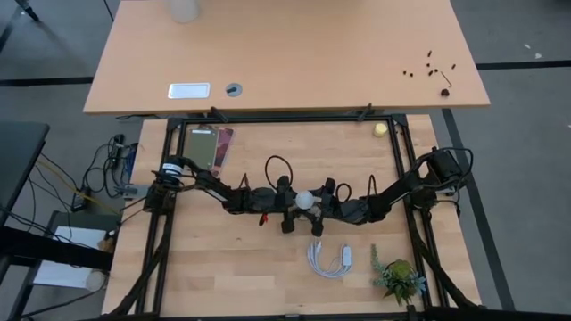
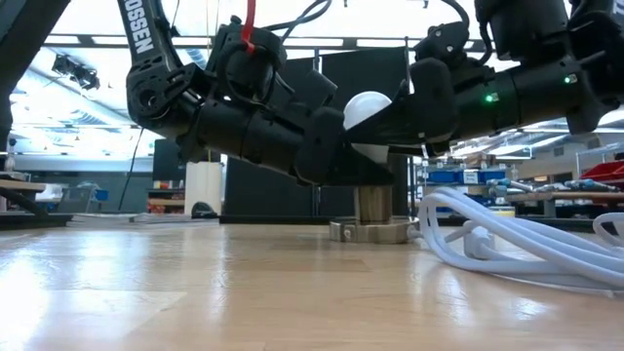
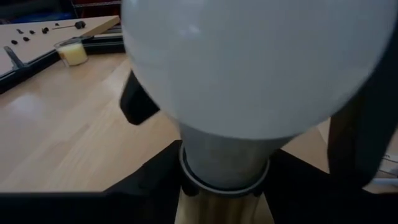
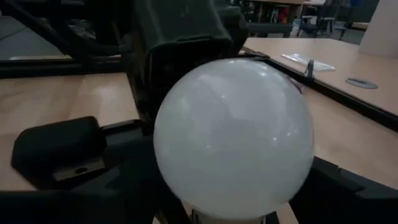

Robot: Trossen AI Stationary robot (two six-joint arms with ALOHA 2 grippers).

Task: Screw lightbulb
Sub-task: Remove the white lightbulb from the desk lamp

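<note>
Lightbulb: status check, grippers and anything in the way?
Left gripper and right gripper flank the lightbulb mid-table. Lightbulb upright over the socket. White cable lies nearby, clear of it.

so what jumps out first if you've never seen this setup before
The frosted white lightbulb at the middle of the wooden table, standing upright on a metal socket. The left gripper and right gripper close in on it from opposite sides, their dark arms meeting around it. Just in front lies a coiled white cable, with a small green plant beside it.
</note>
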